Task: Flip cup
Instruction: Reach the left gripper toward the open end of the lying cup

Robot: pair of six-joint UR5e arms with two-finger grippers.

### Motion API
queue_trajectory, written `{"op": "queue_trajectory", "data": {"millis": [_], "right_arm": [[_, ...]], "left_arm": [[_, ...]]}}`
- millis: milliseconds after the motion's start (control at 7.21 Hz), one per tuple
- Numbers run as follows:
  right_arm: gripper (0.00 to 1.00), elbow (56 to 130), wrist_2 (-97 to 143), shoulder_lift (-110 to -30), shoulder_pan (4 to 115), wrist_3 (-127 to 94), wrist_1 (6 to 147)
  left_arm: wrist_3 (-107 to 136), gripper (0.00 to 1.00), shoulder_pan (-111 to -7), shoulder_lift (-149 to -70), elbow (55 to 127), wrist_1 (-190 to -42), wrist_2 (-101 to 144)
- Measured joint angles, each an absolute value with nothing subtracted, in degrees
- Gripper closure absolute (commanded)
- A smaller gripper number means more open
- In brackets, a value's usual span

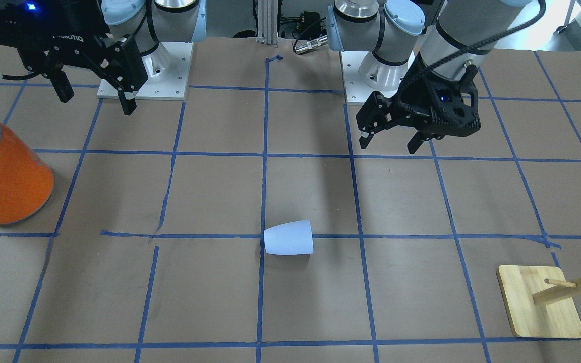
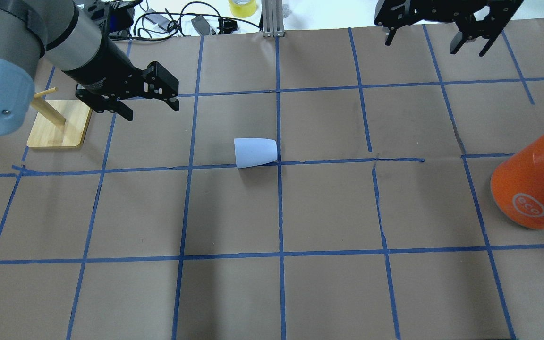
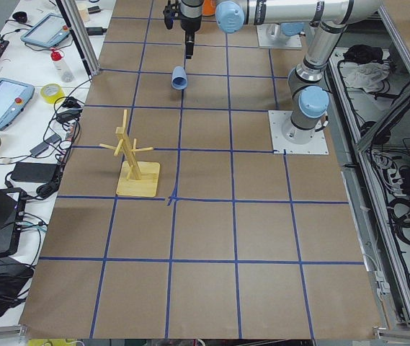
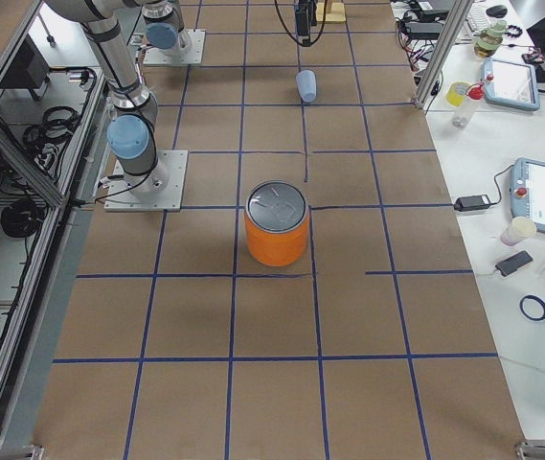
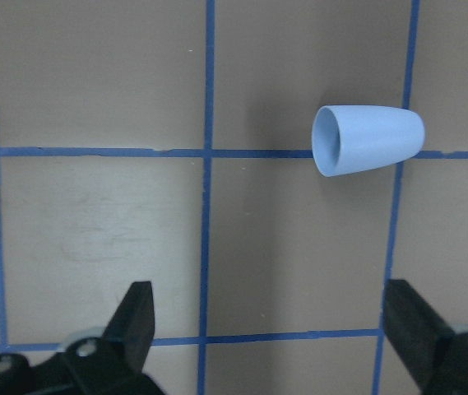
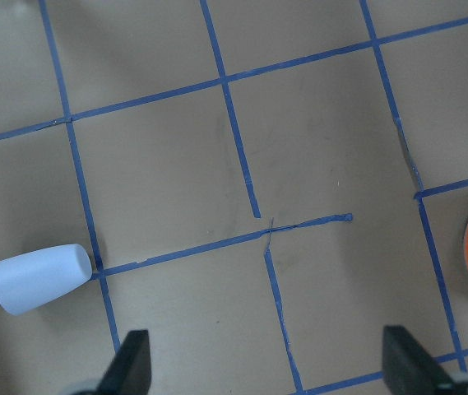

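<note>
Wooden rack [image 2: 59, 125] at far left of the overhead view, standing on the table [image 2: 328, 293], not part of the task. Left gripper [image 2: 150, 109] hangs just beside the rack on its cup side, above the paper, jaws spread wide, nothing between them. Cup [image 2: 255, 152] lies on its side near table centre, across a blue tape line and touching a tape crossing at its narrow end. Its wide open mouth points toward the left arm's side and its closed base toward the can; the left wrist view shows the hollow mouth clearly. The cup is apart from both grippers. Right gripper [image 2: 425, 40] is at the far edge of the table, also wide open and empty, well apart from the cup. Orange can [image 2: 531, 189] stands at far right, well apart and irrelevant. Step, as I judge it: approach or pre-grasp, with no contact yet and the flip not started. The left gripper is nearer and its wrist camera already frames the cup, so it looks like the one to go. The next move calls for travelling over the cup, lining the jaws across the tapered body, dropping low, closing, lifting, then rotating the wrist to stand the cup on end. Likely trouble: smooth taper, so the cup may roll or squirt out if pinched near the narrow end.
</note>
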State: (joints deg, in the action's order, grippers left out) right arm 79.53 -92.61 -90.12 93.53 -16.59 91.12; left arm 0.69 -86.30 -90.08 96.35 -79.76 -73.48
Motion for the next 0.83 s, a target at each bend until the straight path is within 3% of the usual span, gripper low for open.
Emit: {"op": "queue_trajectory", "data": {"millis": [416, 832], "right_arm": [[0.0, 80.5, -92.0, -90.0, 93.4, -7.0, 91.6], [0.0, 80.7, -91.5, -89.8, 93.3, -1.8, 91.3]], "left_arm": [[0.0, 0.0, -82.8, -97.3, 105.2, -65.1, -59.7], [-1.2, 0.0, -82.2, -105.8, 108.3, -56.4, -48.4]]}}
